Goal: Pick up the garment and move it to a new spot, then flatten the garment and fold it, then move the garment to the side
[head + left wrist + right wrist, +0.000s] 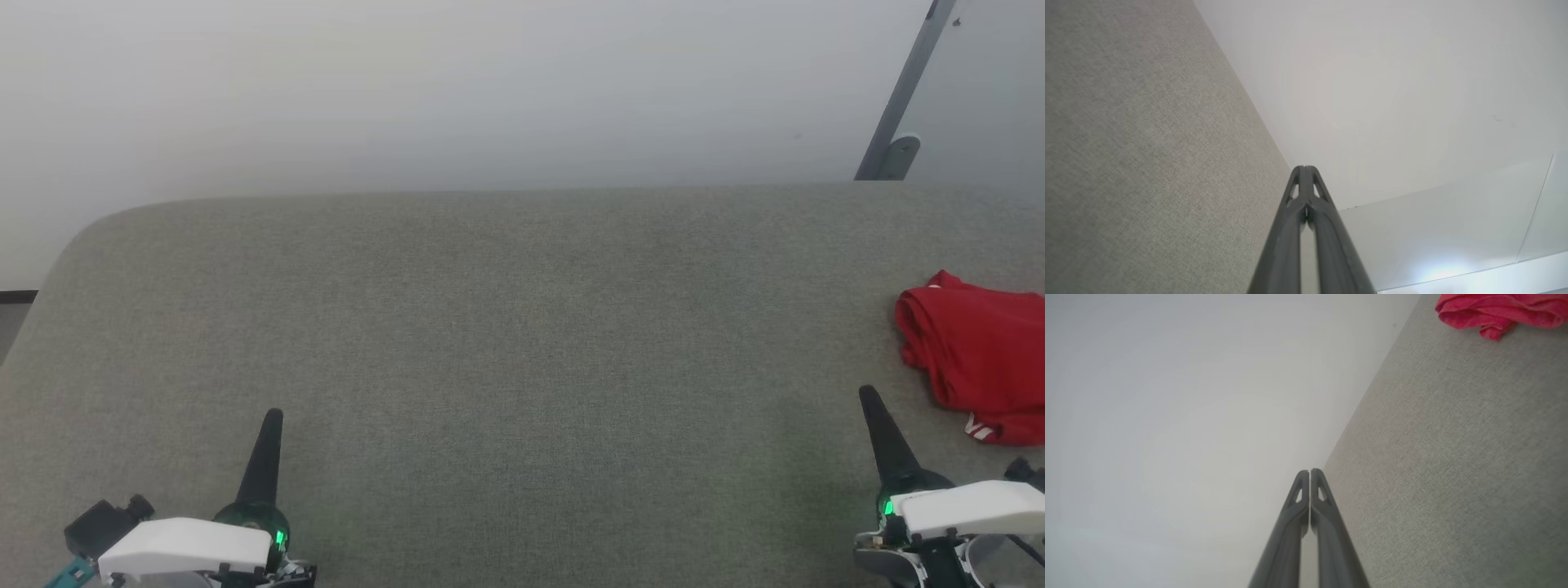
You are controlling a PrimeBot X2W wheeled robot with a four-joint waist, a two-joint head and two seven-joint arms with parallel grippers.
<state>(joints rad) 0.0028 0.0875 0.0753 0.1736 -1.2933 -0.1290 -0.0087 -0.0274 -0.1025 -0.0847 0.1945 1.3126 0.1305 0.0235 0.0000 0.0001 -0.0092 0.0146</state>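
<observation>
Finds the garment (pixel 980 359) far to the right on the grey cloth-covered desk (pixel 522 327), folded into a compact red bundle and cut off by the right edge of the head view. Notes a scrap of white-and-red striped trim (pixel 980 427) at the near side of that bundle.

Places the right gripper (pixel 867 396) at the lower right of the head view, near the garment but apart from it, with dark fingers pointing away across the desk and leaning a little left. Reads it as closed on nothing. In the right wrist view, meets the right gripper (pixel 1309 471) with both tips pressed together and just a hairline slit between. Catches the garment (pixel 1498 312) at the top right corner of that view, a rumpled red-pink fold lying on the desk (pixel 1453 457), well ahead of the fingertips and off to one side.

Places the left gripper (pixel 273 418) at the lower left of the head view, well apart from the garment, with most of the desk's width between. Likewise closed and empty. In the left wrist view, shows the left gripper (pixel 1304 168) with tips touching above bare grey desk (pixel 1147 143).

Picks out a green lamp (pixel 280 537) glowing on the left wrist. Beyond the desk's far edge, takes in a pale surface (pixel 490 82) and, at the upper right, a slanted grey metal bar (pixel 902 98).
</observation>
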